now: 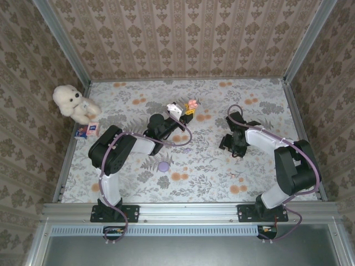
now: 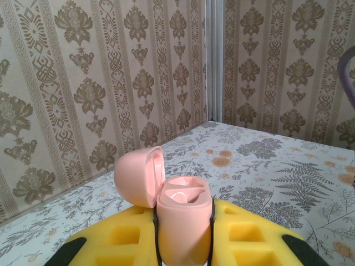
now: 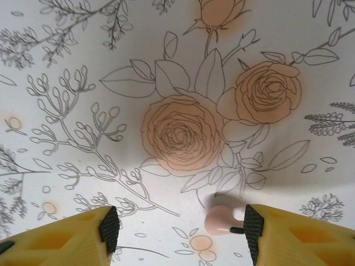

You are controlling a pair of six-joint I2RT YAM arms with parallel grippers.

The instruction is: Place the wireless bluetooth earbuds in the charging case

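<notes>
The left wrist view shows the left gripper (image 2: 186,231) clamped on a smooth, rounded pink case (image 2: 183,213). Its yellow fingers (image 2: 125,235) press both sides, and the domed lid (image 2: 138,177) is tipped open toward 10 o'clock. I cannot tell whether the glossy hollow holds anything.

In the right wrist view the right gripper (image 3: 180,230) stands wide apart and holds nothing. A bean-shaped pale pink earbud (image 3: 221,220) lies on the flowered cloth (image 3: 83,55) just beside the black pad (image 3: 252,230) at 3 o'clock.

The top view adds a flat round purple case (image 1: 163,166), a tiny lilac earbud (image 1: 187,149) at its 2 o'clock, and a fluffy teddy bear (image 1: 72,102) in the 10 o'clock corner.
</notes>
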